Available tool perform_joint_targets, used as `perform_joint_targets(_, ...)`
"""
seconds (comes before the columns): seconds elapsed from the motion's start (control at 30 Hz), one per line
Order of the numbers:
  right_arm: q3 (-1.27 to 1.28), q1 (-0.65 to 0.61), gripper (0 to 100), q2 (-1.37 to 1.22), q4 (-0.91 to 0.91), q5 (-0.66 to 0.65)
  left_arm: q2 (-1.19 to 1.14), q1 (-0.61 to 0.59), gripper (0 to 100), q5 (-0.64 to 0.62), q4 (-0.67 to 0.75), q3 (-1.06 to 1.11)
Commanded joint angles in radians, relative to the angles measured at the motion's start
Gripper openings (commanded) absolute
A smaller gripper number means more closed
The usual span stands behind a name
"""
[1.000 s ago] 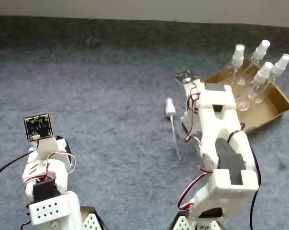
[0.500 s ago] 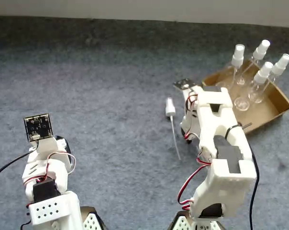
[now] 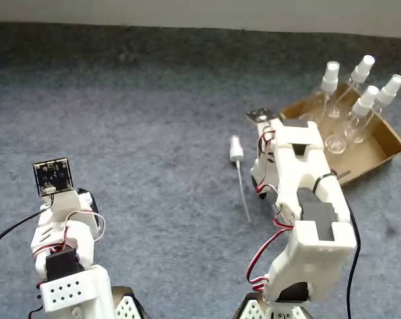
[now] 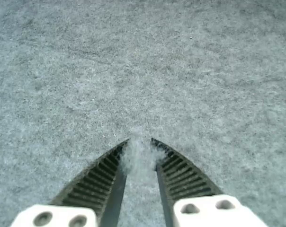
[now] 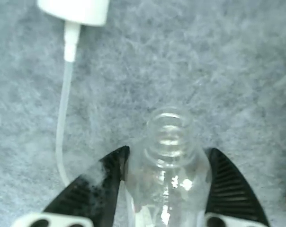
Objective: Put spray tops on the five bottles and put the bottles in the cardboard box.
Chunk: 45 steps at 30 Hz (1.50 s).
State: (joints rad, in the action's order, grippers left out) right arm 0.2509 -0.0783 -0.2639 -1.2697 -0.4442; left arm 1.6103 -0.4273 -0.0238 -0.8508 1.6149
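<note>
Clearly the right gripper (image 5: pixel 167 151) is clamped on the clear bottle (image 5: pixel 169 130) just below its open neck, over the grey carpet (image 3: pixel 154 100). Its spray top (image 3: pixel 236 149) lies just beside that arm at nine o'clock, with the cardboard box (image 3: pixel 370 158) at two. It is probably light, rigid, slick plastic, so take the cap, not the whippy tube. The left gripper (image 4: pixel 140 142) stands slightly parted, empty.

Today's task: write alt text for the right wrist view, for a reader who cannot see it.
The right gripper holds a clear, uncapped bottle between its two black fingers, the bottle's open neck pointing away from the camera. Beside it on the grey carpet lies a white spray top with its long thin tube.
</note>
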Motion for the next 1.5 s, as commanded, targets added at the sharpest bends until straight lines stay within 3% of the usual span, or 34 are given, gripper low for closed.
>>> perform_joint_targets(0.0, -0.059, 0.016, 20.5, 0.027, -0.036, 0.015, 0.013, 0.021, 4, -0.005, 0.017, -0.01)
perform_joint_targets(0.33, -0.17, 0.012, 18.2, 0.289, -0.236, 0.032, 0.013, 0.021, 4, -0.005, 0.017, -0.01)
perform_joint_targets(0.5, -0.163, 0.01, 18.2, 0.478, -0.24, 0.132, 0.013, 0.021, 4, -0.005, 0.017, -0.01)
perform_joint_targets(0.87, 0.031, -0.027, 18.3, 0.906, -0.252, 0.14, 0.013, 0.136, 4, -0.005, 0.011, -0.008)
perform_joint_targets(1.13, 0.464, -0.022, 18.3, 1.202, 0.05, 0.141, 0.013, 0.222, 4, -0.003, -0.009, -0.035)
perform_joint_targets(1.27, 0.647, -0.022, 18.3, 1.353, 0.151, 0.189, 0.004, 0.3, 4, 0.144, -0.189, -0.18)
perform_joint_targets(1.47, 0.819, -0.022, 18.3, 1.538, 0.269, 0.33, 0.001, 0.392, 4, 0.164, -0.353, -0.446)
